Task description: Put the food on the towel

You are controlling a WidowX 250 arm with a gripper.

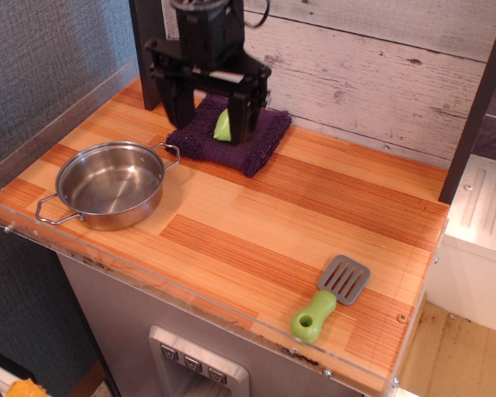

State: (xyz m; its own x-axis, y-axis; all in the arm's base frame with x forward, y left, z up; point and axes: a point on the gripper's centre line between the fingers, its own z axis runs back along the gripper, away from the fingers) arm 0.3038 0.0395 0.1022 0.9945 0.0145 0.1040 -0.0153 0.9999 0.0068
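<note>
The light-green pear (221, 126) lies on the dark purple towel (256, 142) at the back of the wooden counter. My black gripper (211, 114) hangs over the towel's left part with its jaws wide open and nothing between them. Its right finger (241, 116) stands in front of the pear and hides the pear's right half. Its left finger (179, 101) is over the towel's left edge.
A steel pot (110, 184) with two handles stands at the left front. A grey spatula with a green handle (329, 298) lies near the front right edge. A clear acrylic rim (190, 289) runs along the counter's front and left. A dark post (151, 50) stands behind the gripper.
</note>
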